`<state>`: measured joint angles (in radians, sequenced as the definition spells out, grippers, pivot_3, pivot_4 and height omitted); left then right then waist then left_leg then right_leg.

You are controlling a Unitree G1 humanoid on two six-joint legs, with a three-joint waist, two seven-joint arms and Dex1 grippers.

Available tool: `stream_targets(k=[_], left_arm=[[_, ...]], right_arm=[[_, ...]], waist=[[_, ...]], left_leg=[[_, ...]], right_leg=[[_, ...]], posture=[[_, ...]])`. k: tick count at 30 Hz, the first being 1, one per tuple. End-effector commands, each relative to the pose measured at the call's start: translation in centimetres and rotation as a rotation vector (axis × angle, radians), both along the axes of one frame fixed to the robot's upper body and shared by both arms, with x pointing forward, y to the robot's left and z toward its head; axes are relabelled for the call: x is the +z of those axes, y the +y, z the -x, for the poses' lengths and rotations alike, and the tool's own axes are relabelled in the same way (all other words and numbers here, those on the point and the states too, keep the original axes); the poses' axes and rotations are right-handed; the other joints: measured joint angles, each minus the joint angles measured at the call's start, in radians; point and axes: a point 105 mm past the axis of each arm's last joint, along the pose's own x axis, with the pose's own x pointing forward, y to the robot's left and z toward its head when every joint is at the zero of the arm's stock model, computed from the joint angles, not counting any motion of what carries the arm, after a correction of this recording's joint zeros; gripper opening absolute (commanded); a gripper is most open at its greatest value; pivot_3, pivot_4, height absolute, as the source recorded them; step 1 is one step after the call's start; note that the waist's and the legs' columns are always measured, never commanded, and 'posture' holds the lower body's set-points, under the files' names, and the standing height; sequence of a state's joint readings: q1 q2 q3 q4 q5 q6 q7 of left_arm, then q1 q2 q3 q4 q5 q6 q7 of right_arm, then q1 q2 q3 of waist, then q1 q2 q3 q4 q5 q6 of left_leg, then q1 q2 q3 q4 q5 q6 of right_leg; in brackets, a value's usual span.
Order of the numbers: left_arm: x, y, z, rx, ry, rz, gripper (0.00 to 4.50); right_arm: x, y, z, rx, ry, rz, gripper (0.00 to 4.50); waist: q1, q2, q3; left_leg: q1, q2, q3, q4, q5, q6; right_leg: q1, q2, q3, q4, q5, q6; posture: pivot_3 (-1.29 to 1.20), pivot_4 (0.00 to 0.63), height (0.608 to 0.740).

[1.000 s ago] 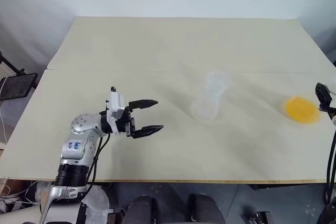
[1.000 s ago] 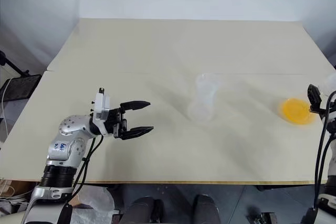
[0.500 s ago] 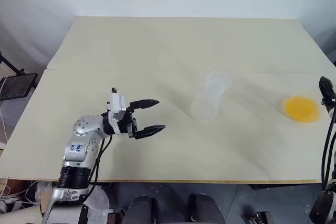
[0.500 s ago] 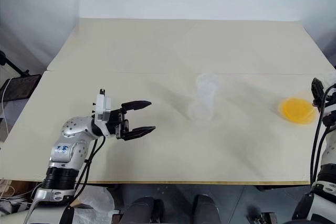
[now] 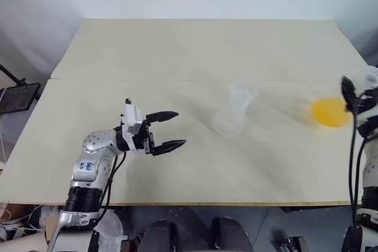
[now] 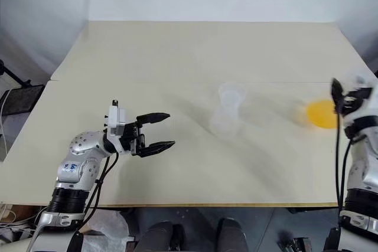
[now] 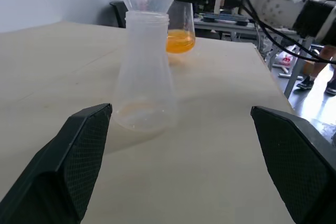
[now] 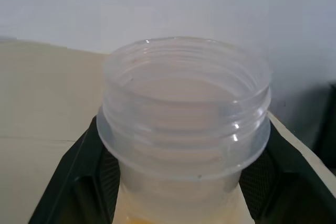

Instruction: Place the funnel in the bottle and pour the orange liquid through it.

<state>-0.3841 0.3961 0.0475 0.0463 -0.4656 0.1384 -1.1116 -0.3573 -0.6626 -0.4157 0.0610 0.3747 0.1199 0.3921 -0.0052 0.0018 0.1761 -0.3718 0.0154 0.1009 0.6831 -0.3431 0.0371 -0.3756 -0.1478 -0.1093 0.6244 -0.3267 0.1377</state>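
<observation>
The clear bottle [image 5: 231, 116] stands upright at the table's middle with the see-through funnel [image 7: 149, 1] seated in its neck. My left gripper [image 5: 172, 128] hovers open to the bottle's left, pointing at it, with nothing between its fingers. At the table's right edge, my right gripper [image 5: 349, 94] is shut on the neck of a wider clear flask [image 8: 184, 119]. That flask holds the orange liquid [image 5: 328, 111] and is lifted off the table. One black finger [image 8: 89, 182] shows on either side of the neck in the right wrist view.
The beige table [image 5: 177, 51] has a seam running across it behind the bottle. A black object [image 5: 18, 95] stands off the table's left edge. Beyond the table's right end the left wrist view shows furniture and a person's feet [image 7: 317, 83].
My right gripper has shut on the flask's neck, lifted it and carried the orange liquid left toward the bottle. The left gripper has stayed put.
</observation>
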Motion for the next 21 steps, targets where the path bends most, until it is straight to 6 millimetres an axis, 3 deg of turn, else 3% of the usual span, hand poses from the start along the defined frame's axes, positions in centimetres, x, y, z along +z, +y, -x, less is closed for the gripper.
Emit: stream_targets(k=[1,2,4,6,15,21], left_arm=[[1.1,0.2,-0.2,0.020,-0.039,0.032,4.50],[1.1,0.2,-0.3,0.022,-0.039,0.035,4.50],[1.0,-0.2,-0.7,0.033,-0.045,0.044,4.50],[1.1,-0.5,-1.0,0.042,-0.050,0.058,4.50],[1.4,-2.2,-0.9,0.013,-0.065,0.053,4.50],[1.6,-3.0,-1.0,0.005,-0.070,0.053,4.50]], right_arm=[[1.6,3.4,0.4,0.038,0.017,0.122,2.48],[1.6,4.1,0.4,0.035,0.034,0.154,2.48],[2.4,7.6,0.6,0.084,-0.020,0.280,2.48],[2.5,9.3,0.7,0.117,-0.039,0.334,2.48],[2.2,10.9,0.0,-0.002,-0.097,0.692,2.48],[2.5,11.4,0.2,-0.029,-0.165,0.790,2.48]], waist=[[0.002,0.000,0.000],[0.003,0.000,0.000],[0.008,0.000,0.000],[0.010,0.000,0.000],[0.005,0.000,0.000],[0.005,0.000,0.000]], left_leg=[[0.000,0.000,-0.001,0.000,0.000,0.000],[0.000,0.000,-0.001,0.000,0.000,0.000],[-0.001,-0.001,-0.002,0.000,0.000,0.000],[-0.003,-0.002,-0.003,0.001,0.000,0.000],[-0.004,-0.002,-0.005,0.001,0.000,0.000],[-0.004,-0.002,-0.005,0.001,0.000,0.000]], right_leg=[[0.000,0.000,-0.001,0.000,0.000,0.000],[0.000,0.000,-0.001,0.000,0.000,0.000],[0.000,-0.001,-0.002,0.000,0.000,0.000],[0.000,-0.001,-0.002,-0.001,0.000,0.000],[0.000,-0.001,-0.007,-0.002,0.000,0.000],[0.000,-0.001,-0.007,-0.002,0.000,0.000]], posture=[[0.00,0.150,0.740],[0.00,0.150,0.740],[0.00,0.150,0.740],[0.00,0.150,0.740],[0.00,0.150,0.740],[0.00,0.150,0.740]])
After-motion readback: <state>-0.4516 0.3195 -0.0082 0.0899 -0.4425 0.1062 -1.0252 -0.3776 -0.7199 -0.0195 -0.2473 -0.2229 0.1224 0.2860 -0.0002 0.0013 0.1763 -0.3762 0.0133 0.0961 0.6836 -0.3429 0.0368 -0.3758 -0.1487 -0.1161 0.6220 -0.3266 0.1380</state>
